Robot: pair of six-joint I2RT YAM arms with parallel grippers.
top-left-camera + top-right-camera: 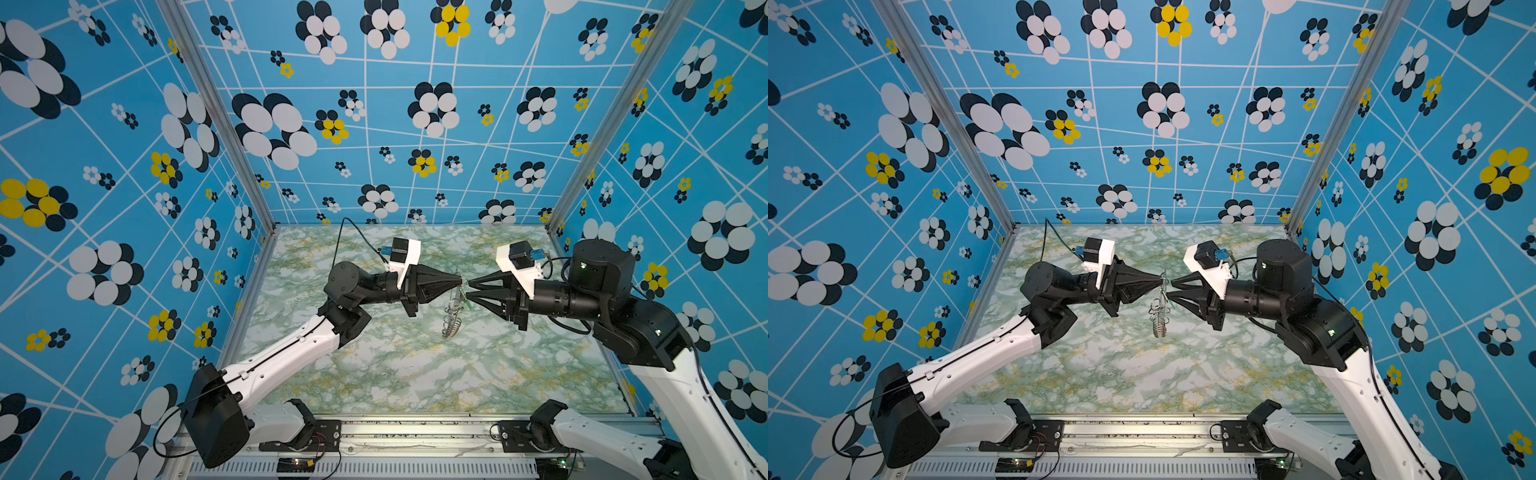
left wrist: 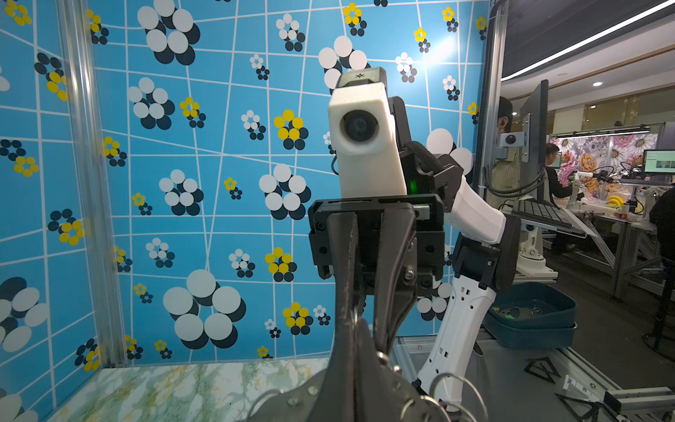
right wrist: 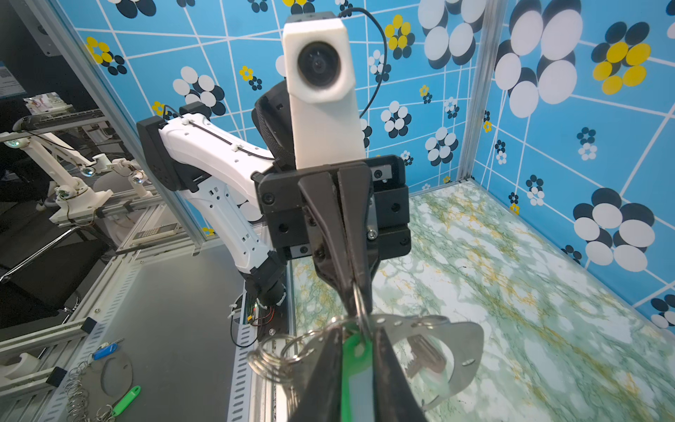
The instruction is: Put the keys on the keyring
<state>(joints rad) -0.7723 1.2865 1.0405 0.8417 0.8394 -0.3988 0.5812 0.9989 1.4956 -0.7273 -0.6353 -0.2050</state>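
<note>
We are at the threading step. The keyring (image 1: 451, 326) hangs in the air above the table (image 1: 374, 374), seen edge-on in both top views and pinched at its upper edge by the fully closed left claw (image 1: 460, 279). The right claw (image 1: 468, 289) meets it tip to tip, its jaws part-way closed. The key (image 3: 356, 365) is by its fingertips, though whether they grip it we cannot tell.

The key's head sits right at the ring's rim, by the wire loop under the left claw's tips (whether it has already caught that loop we cannot tell). Next, we judge, the hole in the head must be worked along that loop's coil with a fine, straight push while the ring is kept from swinging.

The ring is a thin, flat, dull metal band, pierced with small holes and fringed with springy silver wire loops (image 3: 274, 360). The key is smooth green plastic with a paler window.
</note>
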